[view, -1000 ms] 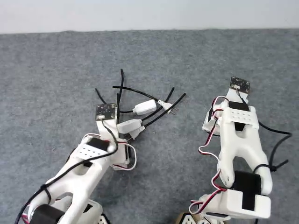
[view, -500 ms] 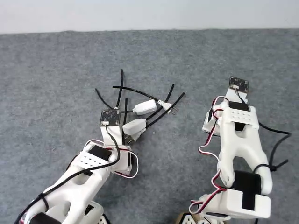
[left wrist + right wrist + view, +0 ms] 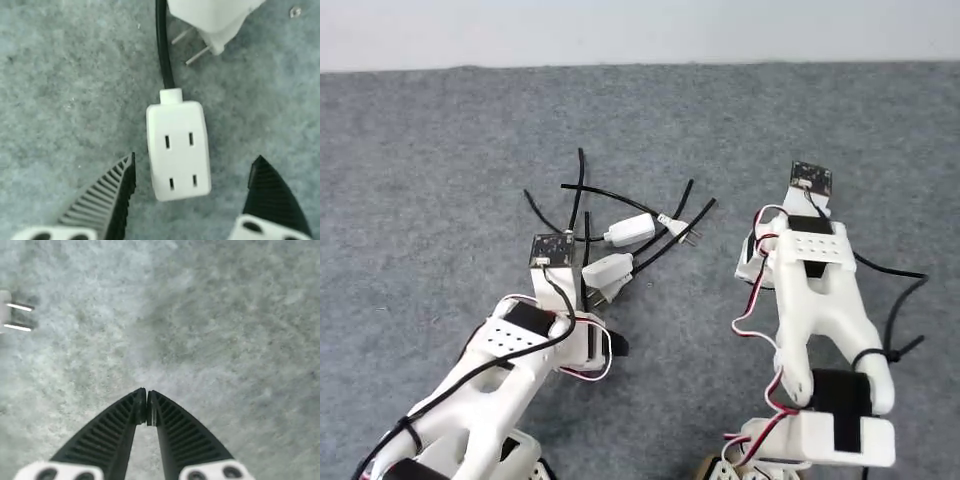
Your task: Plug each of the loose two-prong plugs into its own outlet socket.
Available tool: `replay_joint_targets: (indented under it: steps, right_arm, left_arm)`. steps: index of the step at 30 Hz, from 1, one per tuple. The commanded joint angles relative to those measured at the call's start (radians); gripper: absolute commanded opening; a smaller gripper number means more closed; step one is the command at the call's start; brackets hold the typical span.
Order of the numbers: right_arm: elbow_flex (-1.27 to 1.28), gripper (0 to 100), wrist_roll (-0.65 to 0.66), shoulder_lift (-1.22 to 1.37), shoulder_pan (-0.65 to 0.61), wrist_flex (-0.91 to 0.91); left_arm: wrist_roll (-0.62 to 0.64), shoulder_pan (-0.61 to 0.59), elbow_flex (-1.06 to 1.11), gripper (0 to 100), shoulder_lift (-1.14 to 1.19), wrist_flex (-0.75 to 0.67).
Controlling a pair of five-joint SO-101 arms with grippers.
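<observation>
Carpet (image 3: 440,150) grey, outlet socket (image 3: 177,150) flat, wall (image 3: 620,30) white

a lab bench: grey felt mat (image 3: 430,150), white wall (image 3: 620,30).

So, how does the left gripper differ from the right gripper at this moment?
The left gripper is open; the right gripper is shut, tips together. The left gripper frames a white outlet socket between its fingers; the right gripper is over bare grey carpet, with plug prongs off to one side. Both have black fingers and point down at the carpet.
</observation>
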Motion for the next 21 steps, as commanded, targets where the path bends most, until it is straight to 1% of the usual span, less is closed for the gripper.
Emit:
replay_joint_targets:
  steps: [1,3,6,8,13,17,21]
  right_arm:
    - [-0.095,2.0,-0.106,-0.065,-0.087,0.058]
    - [-0.115,5.4,-0.16,-0.062,-0.15,0.074]
    - [-0.126,11.2,-0.252,-0.047,-0.219,0.065]
    - [-0.138,10.7,-0.292,-0.025,-0.283,0.035]
    - [-0.21,6.0,-0.298,0.079,-0.404,-0.012]
    - [-0.322,5.8,-0.356,0.174,-0.469,0.002]
    - [-0.448,5.8,-0.367,0.268,-0.532,0.054]
  left_arm:
    - [-0.031,-0.008,-0.047,34,-0.028,0.055]
    - [-0.055,-0.009,-0.054,34,-0.054,0.091]
    - [-0.089,-0.052,-0.051,34,-0.157,0.123]
    - [-0.114,-0.089,-0.036,34,-0.249,0.141]
    - [-0.149,-0.138,0.047,34,-0.434,0.146]
    - [-0.149,-0.155,0.051,34,-0.425,0.143]
    - [-0.149,-0.153,0.031,34,-0.353,0.127]
